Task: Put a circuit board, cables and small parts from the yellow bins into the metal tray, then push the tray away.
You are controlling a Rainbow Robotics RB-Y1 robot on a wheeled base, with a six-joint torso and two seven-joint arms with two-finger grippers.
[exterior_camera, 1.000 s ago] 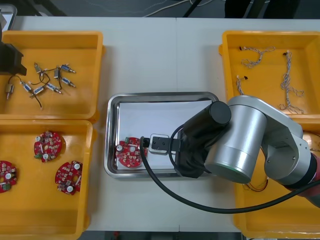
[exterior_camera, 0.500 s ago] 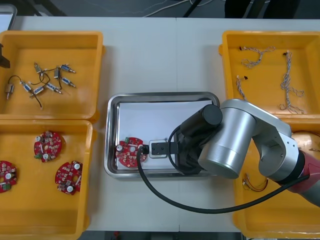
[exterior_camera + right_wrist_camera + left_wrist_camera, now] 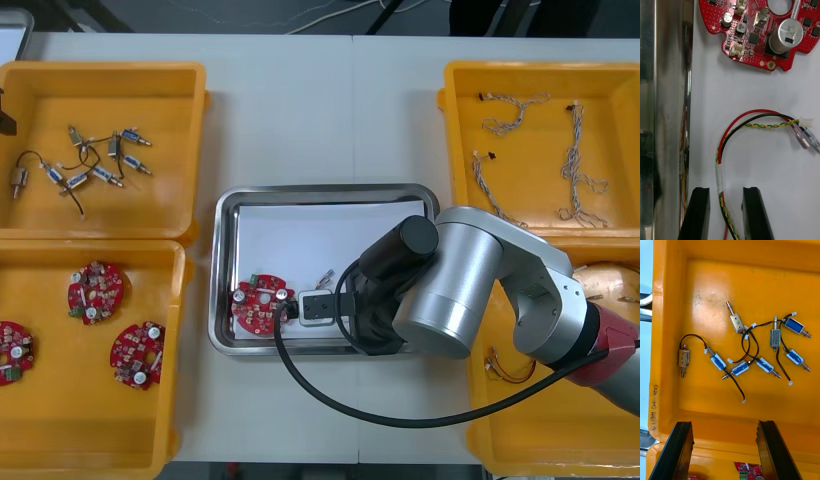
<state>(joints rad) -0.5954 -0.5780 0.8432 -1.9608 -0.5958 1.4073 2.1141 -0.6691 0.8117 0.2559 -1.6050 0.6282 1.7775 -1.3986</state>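
My right gripper [image 3: 726, 213] is down in the metal tray [image 3: 320, 190], open. A red and yellow cable [image 3: 752, 118] lies loose on the tray's white floor and runs between the fingers [image 3: 700, 213] without being pinched. Its connector end [image 3: 325, 277] pokes out beside my right arm [image 3: 440, 290]. A round red circuit board [image 3: 258, 305] lies just beyond the cable, in the tray's near left corner. My left gripper [image 3: 724, 450] hangs open above the bin holding several small metal parts [image 3: 741, 367].
Four yellow bins flank the tray. The far left one [image 3: 100, 80] holds the small metal parts [image 3: 90, 165], the near left one three circuit boards [image 3: 95, 290]. Twisted blue and white cables [image 3: 570, 160] lie far right, another cable [image 3: 510, 370] near right. The tray's shiny wall [image 3: 666, 112] is close beside the fingers.
The right gripper went from shut to open and let the red and yellow cable down in the tray. The left gripper slid out past the front view's left edge.
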